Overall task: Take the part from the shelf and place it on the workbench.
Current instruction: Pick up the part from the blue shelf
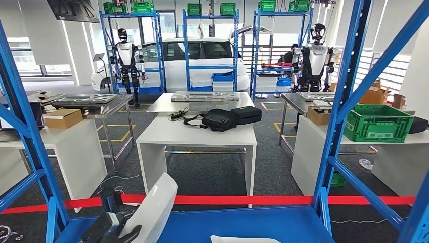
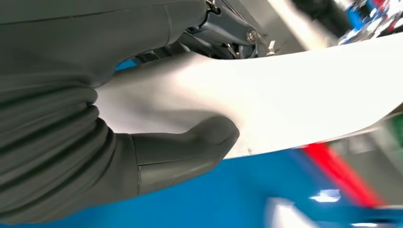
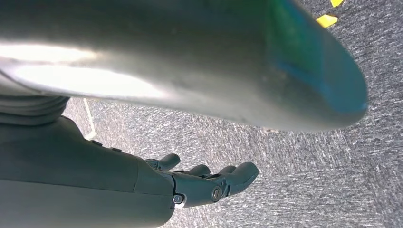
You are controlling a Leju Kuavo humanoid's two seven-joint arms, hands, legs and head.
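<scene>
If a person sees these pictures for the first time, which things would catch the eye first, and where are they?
Probably the white curved part at the lower left of the head view, gripped by the left hand above the blue shelf board; the left wrist view shows the thumb pressed against it. Next, the blue shelf frame and red tape in front, then the white workbench beyond, carrying black bags.

This is an industrial robotics workshop: blue steel shelving racks (image 1: 134, 48) topped with green crates (image 1: 143, 7), white workbenches (image 1: 200, 132), a white car (image 1: 200, 63), and two humanoid robots (image 1: 126, 55) standing on grey carpet.
</scene>
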